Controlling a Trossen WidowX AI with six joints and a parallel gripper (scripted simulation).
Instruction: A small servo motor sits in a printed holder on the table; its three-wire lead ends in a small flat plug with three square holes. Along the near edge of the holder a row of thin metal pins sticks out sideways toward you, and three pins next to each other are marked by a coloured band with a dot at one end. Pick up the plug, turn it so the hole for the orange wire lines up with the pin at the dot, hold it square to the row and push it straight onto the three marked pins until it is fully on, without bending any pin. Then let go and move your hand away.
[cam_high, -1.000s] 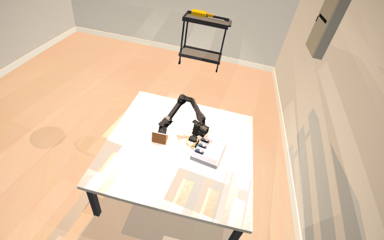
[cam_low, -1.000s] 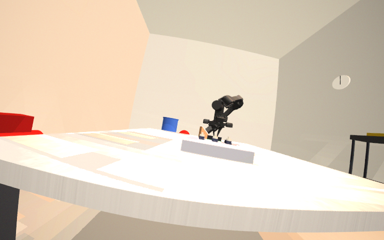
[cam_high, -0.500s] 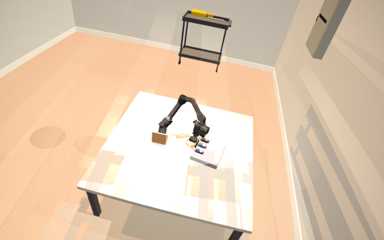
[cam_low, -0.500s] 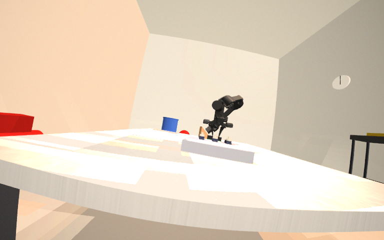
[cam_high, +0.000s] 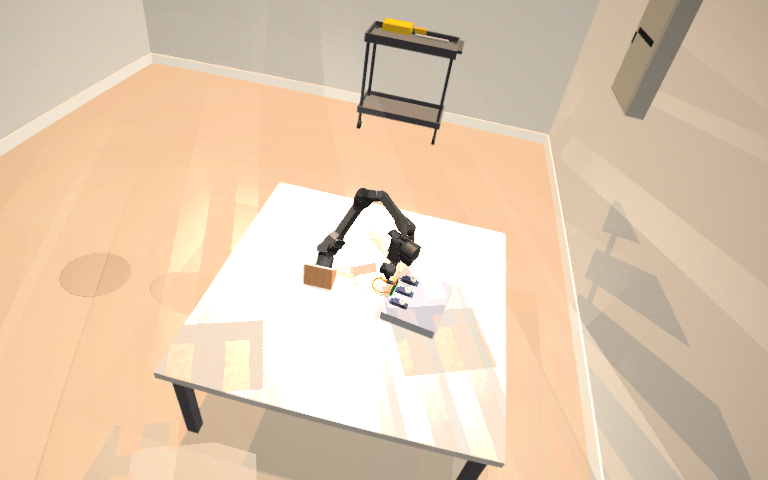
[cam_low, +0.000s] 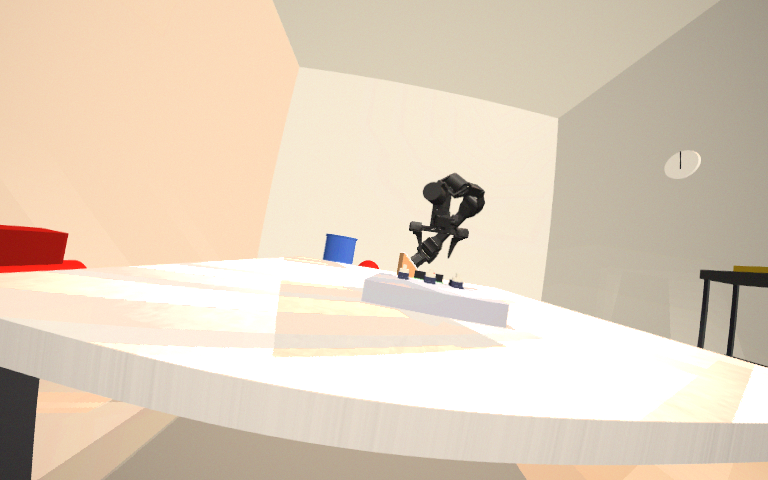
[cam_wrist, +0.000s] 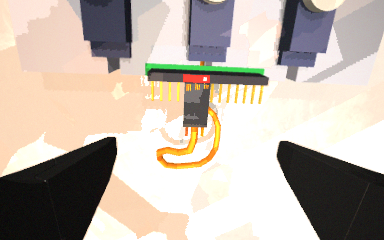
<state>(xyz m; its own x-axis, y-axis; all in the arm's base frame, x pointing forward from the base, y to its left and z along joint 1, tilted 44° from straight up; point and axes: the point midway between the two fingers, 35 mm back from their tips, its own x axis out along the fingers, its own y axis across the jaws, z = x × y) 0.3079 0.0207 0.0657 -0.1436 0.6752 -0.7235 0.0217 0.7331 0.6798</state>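
Observation:
The dark plug (cam_wrist: 195, 107) lies square to the pin row (cam_wrist: 237, 94), its front against the black header strip under the red band (cam_wrist: 190, 78) with a white dot at its right end. Its width matches the band, and bare pins show on both sides. Whether it is fully on, and which hole faces the dot, I cannot tell. The orange lead (cam_wrist: 218, 135) (cam_high: 373, 283) loops behind the plug. My gripper (cam_wrist: 199, 147) (cam_low: 434, 257) is open and empty, fingers wide to either side behind the plug. The middle servo (cam_wrist: 211, 25) (cam_high: 404, 290) sits in the holder (cam_high: 407, 324) (cam_low: 434, 301).
Two more servos (cam_wrist: 107, 20) (cam_wrist: 308, 27) flank the middle one on the holder. A brown upright panel (cam_high: 319, 276) stands by the arm's base. A blue container (cam_low: 339, 249) shows in the background of the exterior view. A cart (cam_high: 404, 107) stands away from the table.

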